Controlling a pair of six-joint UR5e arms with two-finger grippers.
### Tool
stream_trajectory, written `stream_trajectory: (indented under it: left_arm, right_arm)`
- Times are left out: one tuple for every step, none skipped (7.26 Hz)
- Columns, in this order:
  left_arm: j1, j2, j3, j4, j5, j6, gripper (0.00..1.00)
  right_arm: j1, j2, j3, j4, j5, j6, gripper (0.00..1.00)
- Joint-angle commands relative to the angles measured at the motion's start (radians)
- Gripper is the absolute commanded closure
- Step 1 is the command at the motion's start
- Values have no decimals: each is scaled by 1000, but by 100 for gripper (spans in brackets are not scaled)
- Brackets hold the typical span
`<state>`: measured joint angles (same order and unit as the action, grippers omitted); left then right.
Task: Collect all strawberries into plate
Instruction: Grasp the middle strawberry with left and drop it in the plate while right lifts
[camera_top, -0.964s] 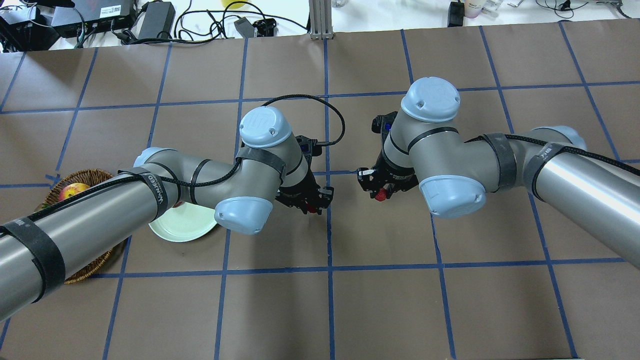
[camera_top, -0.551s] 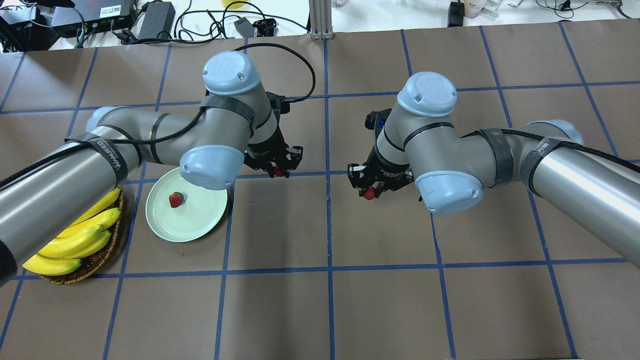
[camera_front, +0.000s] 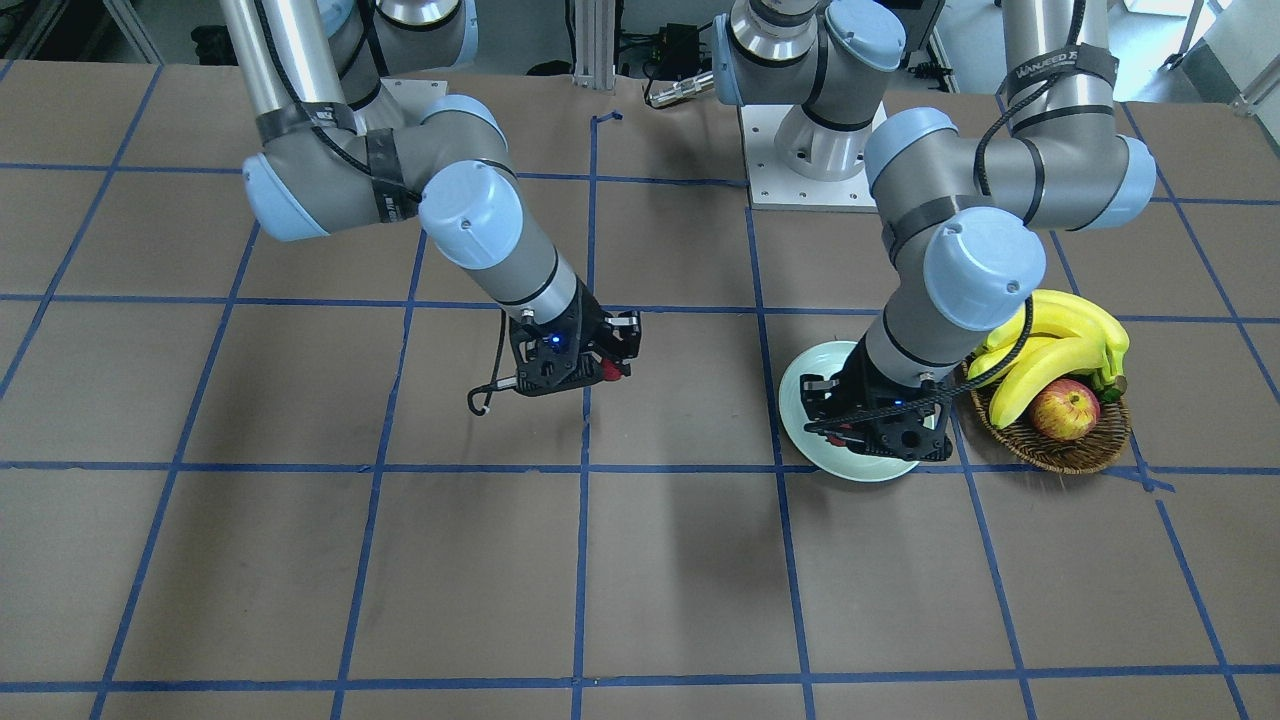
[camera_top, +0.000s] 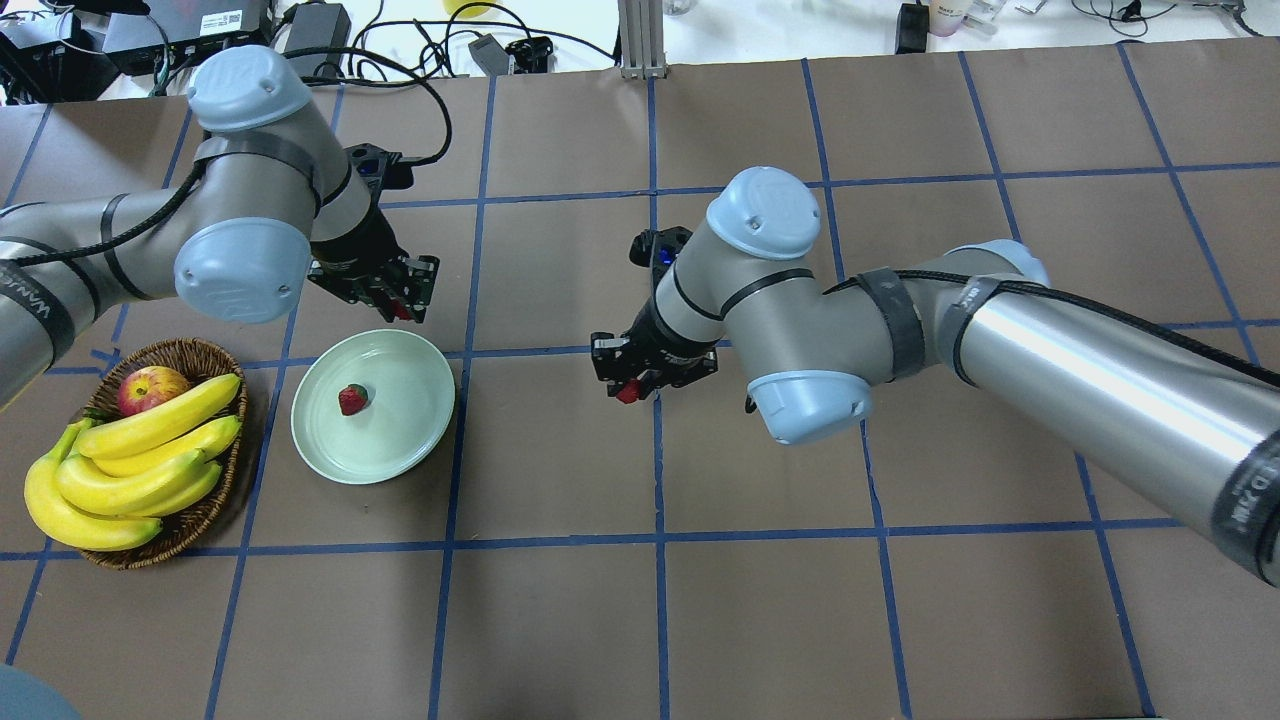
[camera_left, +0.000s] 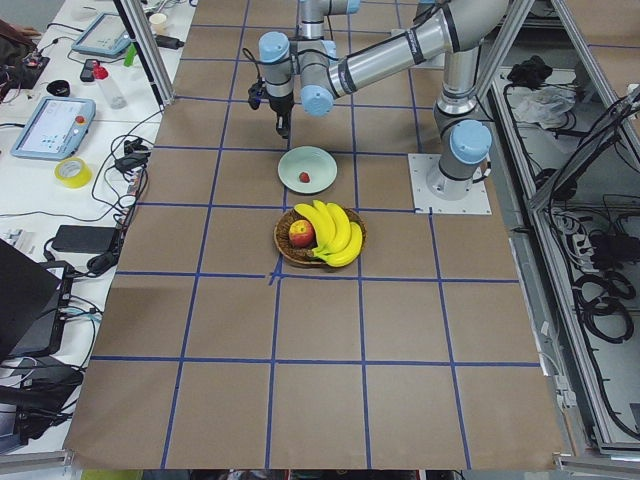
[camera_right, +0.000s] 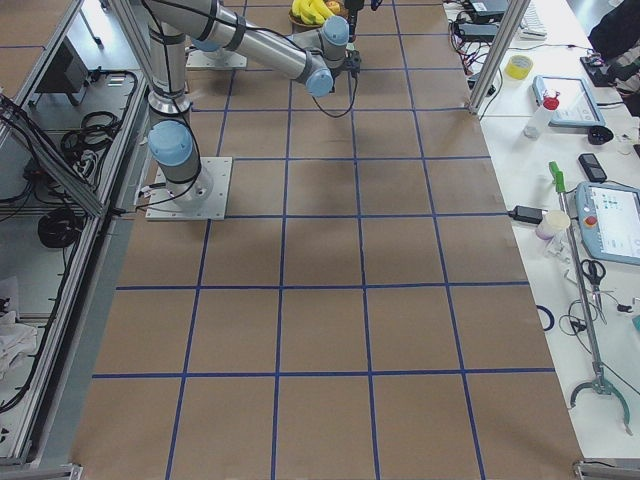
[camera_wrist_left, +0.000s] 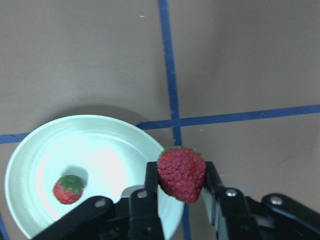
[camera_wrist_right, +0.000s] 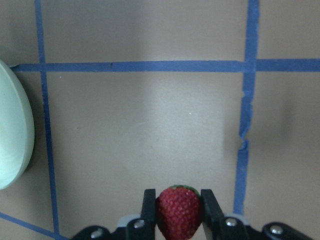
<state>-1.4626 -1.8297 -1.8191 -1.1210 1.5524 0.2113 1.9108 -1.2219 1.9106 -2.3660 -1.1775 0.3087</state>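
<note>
The pale mint plate (camera_top: 400, 440) lies left of centre with one strawberry (camera_top: 351, 399) on it. My left gripper (camera_top: 400, 305) is shut on a second strawberry (camera_wrist_left: 181, 172) and holds it above the plate's far right rim (camera_wrist_left: 100, 145). The strawberry on the plate (camera_wrist_left: 68, 189) shows in the left wrist view. My right gripper (camera_top: 630, 388) is shut on a third strawberry (camera_wrist_right: 179, 208) and holds it above the bare table, right of the plate. The plate's edge (camera_wrist_right: 12, 145) shows at the left of the right wrist view.
A brown wicker basket (camera_top: 200, 520) with bananas (camera_top: 130, 470) and a red-yellow apple (camera_top: 152, 388) stands just left of the plate. Blue tape lines grid the brown table. Cables and power bricks lie beyond the far edge.
Both arms have swung left in the overhead view. The left gripper carried its strawberry from the table's middle to the plate's far rim. The right gripper carried its strawberry toward the plate.
</note>
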Motion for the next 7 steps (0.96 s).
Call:
stream_trajectory:
  left_arm:
    - [100,-14,-57,0,-1,132,100]
    - [110,-20,-103,15,-11,129,100]
    - [110,-20,-115,14,-14,129,100]
    - [108,-23,-118,12,-17,128,100]
    - [108,-26,-121,12,-21,126,70]
    - [108,-26,-120,13,-23,123,17]
    - [108,-23,-109,13,-23,125,0]
  right_arm:
    - [43,64,-4,-36,-51,10,88]
    - [44,79,-4,-38,-62,10,87]
    - [44,93,-4,-38,-82,10,72]
    - [42,91,-4,-36,-83,10,27]
    - [42,90,-5,-32,-86,10,11]
    - [42,84,-8,-24,-124,10,5]
    - [40,43,-21,19,-152,-14,5]
